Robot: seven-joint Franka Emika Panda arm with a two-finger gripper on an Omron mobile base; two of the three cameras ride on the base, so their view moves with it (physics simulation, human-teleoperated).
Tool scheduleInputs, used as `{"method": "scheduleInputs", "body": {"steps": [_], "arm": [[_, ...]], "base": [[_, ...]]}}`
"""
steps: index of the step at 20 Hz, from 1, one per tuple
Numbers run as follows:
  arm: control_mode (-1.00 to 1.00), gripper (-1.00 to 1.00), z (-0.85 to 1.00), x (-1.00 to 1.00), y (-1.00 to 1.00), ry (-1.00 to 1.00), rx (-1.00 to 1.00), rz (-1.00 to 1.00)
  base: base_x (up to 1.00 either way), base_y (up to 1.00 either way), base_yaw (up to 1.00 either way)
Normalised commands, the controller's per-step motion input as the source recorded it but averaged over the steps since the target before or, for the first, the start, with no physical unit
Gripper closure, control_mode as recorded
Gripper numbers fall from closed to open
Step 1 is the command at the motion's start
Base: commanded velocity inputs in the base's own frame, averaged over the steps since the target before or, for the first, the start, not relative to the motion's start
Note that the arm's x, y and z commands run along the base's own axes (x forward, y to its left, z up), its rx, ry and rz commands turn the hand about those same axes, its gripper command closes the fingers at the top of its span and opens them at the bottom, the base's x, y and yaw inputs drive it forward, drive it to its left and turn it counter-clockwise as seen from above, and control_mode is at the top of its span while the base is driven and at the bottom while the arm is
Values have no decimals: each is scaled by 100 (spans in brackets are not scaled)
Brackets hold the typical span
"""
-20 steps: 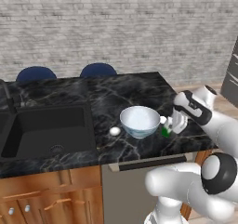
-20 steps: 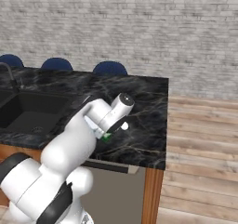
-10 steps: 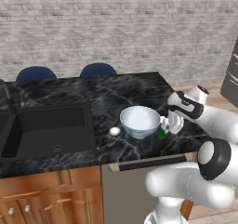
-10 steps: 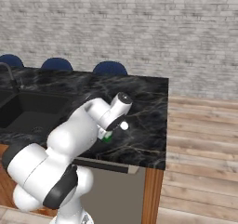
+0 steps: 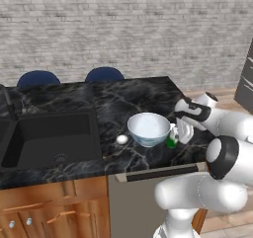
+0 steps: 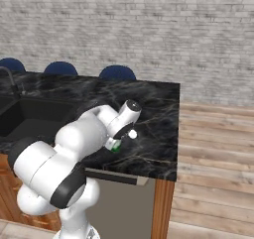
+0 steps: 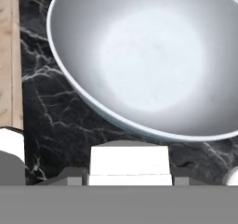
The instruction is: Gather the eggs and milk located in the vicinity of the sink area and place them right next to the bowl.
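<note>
The white bowl (image 5: 148, 128) stands on the black marble counter, right of the sink (image 5: 49, 138). A small white egg (image 5: 122, 139) lies on the counter just left of the bowl. My gripper (image 5: 175, 133) is shut on the milk (image 5: 172, 137), a white carton with a green base, held upright close against the bowl's right side. Whether its base touches the counter I cannot tell. From the right base view the milk (image 6: 116, 145) peeks out green under the gripper (image 6: 115, 143). Looking down the hand, the milk's white top (image 7: 129, 165) sits between the fingers, just short of the bowl (image 7: 148, 56).
A dark faucet (image 5: 7, 101) rises at the sink's far left. Three blue chair backs (image 5: 38, 77) (image 5: 104, 74) stand behind the counter. The counter's right edge (image 6: 176, 129) drops to wooden floor (image 6: 213, 144).
The gripper keeps its hold on the milk and has edged slightly toward the bowl. The arm's elbow has risen.
</note>
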Motion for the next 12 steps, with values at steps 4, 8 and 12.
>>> {"method": "scheduleInputs", "body": {"steps": [4, 8, 12], "arm": [[-100, 100, -21, 2, 0, 0, -1, 4], [-100, 100, -20, 4, 0, 0, -1, 4], [-100, 100, -21, 8, 0, 0, -1, 4]], "base": [[0, 0, 0], [0, 0, 0], [0, 0, 0]]}}
